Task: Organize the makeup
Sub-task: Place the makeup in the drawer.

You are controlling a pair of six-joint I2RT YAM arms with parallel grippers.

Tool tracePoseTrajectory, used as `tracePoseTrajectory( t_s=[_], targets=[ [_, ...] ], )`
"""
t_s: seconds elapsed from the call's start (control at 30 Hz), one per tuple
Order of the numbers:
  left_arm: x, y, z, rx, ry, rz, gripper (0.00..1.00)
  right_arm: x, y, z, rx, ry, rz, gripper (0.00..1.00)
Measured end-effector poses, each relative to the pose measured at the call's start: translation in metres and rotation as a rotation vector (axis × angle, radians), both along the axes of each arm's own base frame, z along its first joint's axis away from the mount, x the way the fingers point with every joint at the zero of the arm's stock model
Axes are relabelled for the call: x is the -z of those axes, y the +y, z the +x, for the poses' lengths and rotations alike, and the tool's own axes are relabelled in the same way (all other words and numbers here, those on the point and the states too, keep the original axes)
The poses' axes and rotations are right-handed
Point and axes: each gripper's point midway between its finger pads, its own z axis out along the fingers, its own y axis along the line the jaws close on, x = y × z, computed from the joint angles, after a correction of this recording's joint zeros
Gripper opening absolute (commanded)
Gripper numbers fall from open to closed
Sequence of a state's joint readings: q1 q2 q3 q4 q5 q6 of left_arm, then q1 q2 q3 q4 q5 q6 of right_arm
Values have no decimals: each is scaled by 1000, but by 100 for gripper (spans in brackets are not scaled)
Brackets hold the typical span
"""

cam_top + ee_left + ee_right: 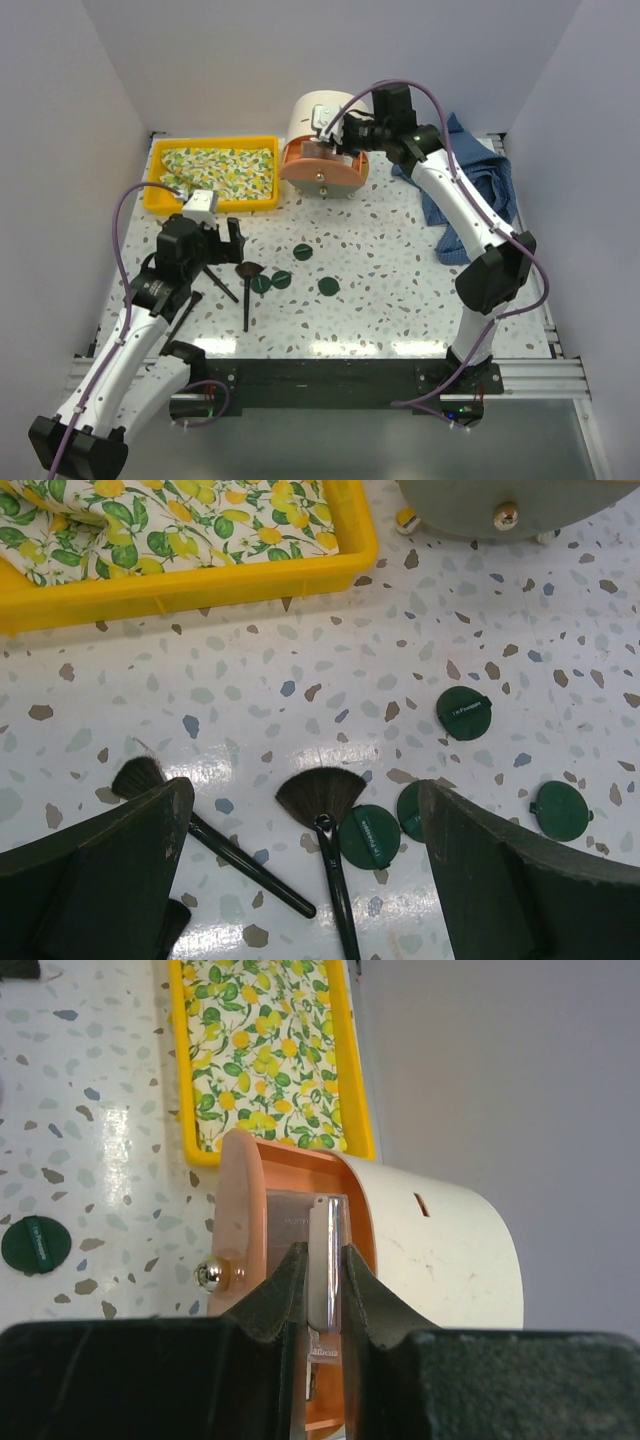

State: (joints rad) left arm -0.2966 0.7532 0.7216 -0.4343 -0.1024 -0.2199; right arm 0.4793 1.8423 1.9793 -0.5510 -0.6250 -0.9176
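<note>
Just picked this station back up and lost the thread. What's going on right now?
The right gripper is shut on a thin palette, holding it edge-on at the open front of the peach-and-cream box at the back of the table. The left gripper hangs open over the fan brush, another brush and four green discs. These all lie loose on the table, none gripped.
</note>
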Motion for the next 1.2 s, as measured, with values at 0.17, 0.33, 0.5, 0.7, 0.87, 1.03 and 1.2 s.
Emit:
tracePoseTrajectory(
  t_s=[0.17, 0.33, 0.5, 0.7, 0.87, 1.03, 1.2],
  targets=[
    [0, 1, 0, -4, 0, 2, 100, 7, 4, 8, -6, -18, -4, 12],
    [0, 1, 0, -6, 0, 3, 100, 5, 5, 10, -8, -35, -3, 24],
    [0, 1, 0, -7, -1, 3, 100, 9, 5, 11, -10, -39, -8, 33],
    [0, 1, 0, -7, -1, 3, 100, 18, 6, 13, -12, -30, -19, 39],
    [0, 1, 0, -7, -1, 3, 100, 24, 5, 13, -13, -18, -27, 42],
    [0, 2, 0, -9, -1, 4, 100, 25, 5, 13, -10, -18, -31, 45],
    [0, 2, 0, -9, -1, 4, 100, 26, 4, 15, -1, -15, -34, 44]
  ],
)
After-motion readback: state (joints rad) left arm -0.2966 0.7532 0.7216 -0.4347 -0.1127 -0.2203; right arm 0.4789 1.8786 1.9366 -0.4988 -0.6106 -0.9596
